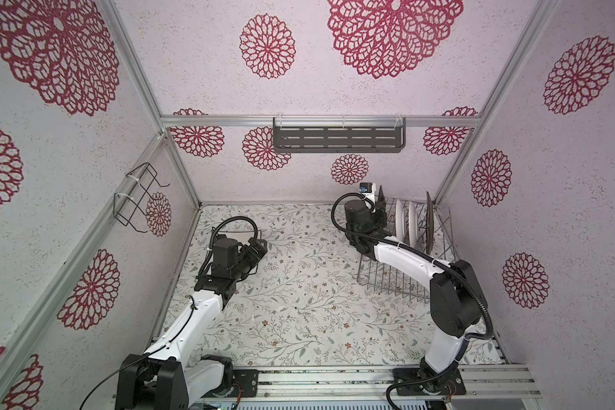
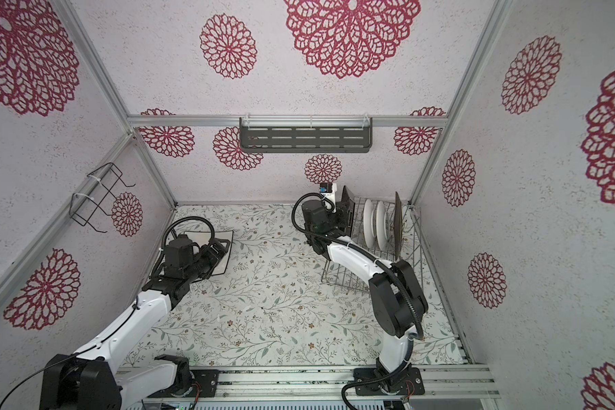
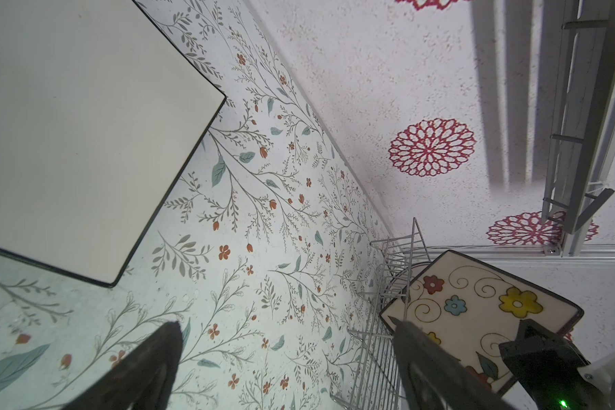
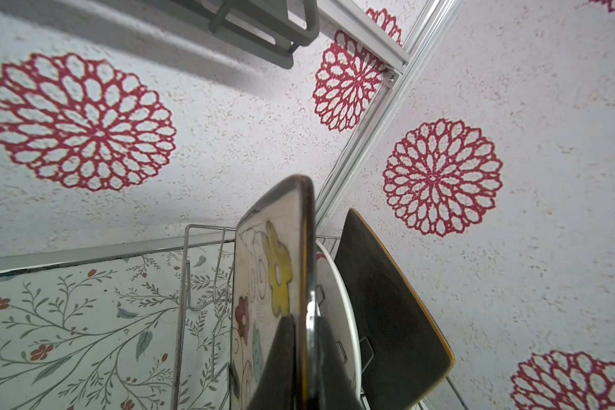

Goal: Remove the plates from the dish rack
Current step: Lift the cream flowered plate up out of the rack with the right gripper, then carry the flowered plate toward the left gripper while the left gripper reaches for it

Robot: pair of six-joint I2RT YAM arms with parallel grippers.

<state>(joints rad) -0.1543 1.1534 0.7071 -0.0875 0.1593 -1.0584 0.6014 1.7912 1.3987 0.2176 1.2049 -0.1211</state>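
Your counter (image 1: 299,301) is papered in a pale print of leafy sprigs and small red flowers. The walls (image 1: 199,71) round it are speckled white with big crimson rosettes, framed by aluminium rails (image 1: 228,120). The dish rack (image 1: 387,280) stands in the corner where two walls meet. Your right hand (image 4: 306,340) is clamped tight on the rim of the flowered plate (image 4: 263,291), upright at the rack's open-counter end. Deeper in the rack stand two round white plates (image 1: 403,222), then a black plate (image 4: 387,301). Well away from the rack, a white square plate (image 3: 68,135) lies flat on the counter, your left hand (image 3: 284,323) spread wide and empty by it. A grey slotted shelf (image 1: 338,138) hangs on the wall behind the rack.
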